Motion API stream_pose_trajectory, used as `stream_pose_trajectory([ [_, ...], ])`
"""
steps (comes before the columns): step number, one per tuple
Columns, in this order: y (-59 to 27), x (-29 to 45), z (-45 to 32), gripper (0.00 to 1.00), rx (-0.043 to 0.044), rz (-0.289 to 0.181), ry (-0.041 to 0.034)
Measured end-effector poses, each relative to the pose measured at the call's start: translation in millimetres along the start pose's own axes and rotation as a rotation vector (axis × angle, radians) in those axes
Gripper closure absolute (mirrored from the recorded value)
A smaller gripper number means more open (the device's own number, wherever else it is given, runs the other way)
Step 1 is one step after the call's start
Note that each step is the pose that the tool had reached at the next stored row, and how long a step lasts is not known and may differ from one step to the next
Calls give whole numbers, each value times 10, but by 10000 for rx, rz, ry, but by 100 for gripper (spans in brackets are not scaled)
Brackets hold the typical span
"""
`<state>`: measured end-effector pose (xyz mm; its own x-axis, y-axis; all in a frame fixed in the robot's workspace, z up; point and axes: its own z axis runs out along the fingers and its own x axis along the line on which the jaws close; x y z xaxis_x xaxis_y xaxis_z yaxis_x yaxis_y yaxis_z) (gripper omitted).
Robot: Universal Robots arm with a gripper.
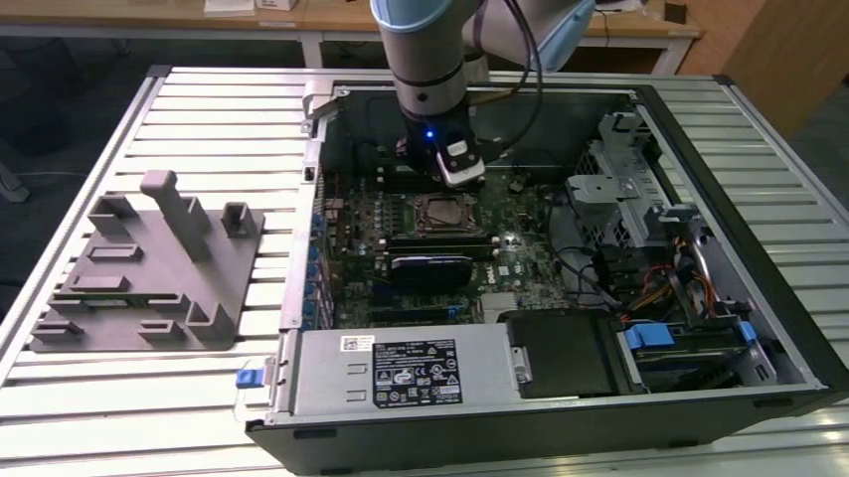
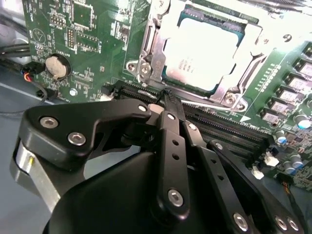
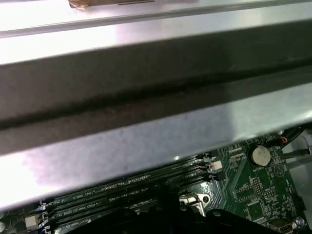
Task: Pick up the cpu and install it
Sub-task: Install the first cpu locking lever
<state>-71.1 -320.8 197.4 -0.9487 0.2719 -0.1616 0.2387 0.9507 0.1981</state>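
The cpu [image 2: 204, 51], a silvery square chip, lies flat in the motherboard socket under its metal frame [image 2: 146, 63]. In the exterior view the cpu [image 1: 442, 211] sits mid-board inside the open computer case [image 1: 782, 328]. My gripper [image 2: 167, 97] hovers just beside the socket's edge, its black fingers drawn together with nothing between them. A thin wire lever [image 2: 214, 106] runs along the socket close to the fingertips. From outside, the gripper [image 1: 460, 177] hangs just behind the socket.
Memory slots [image 2: 229, 131] run beside the socket, and a coin battery [image 2: 57, 66] sits further off. A black block [image 1: 431, 268] lies in front of the socket. A grey tray with posts [image 1: 146, 273] stands at the exterior view's left. The case wall [image 3: 146, 131] is close.
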Motion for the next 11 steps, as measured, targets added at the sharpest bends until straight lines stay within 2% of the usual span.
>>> stream_pose_trajectory([
  [11,60,7,31,89,108,58,-42],
])
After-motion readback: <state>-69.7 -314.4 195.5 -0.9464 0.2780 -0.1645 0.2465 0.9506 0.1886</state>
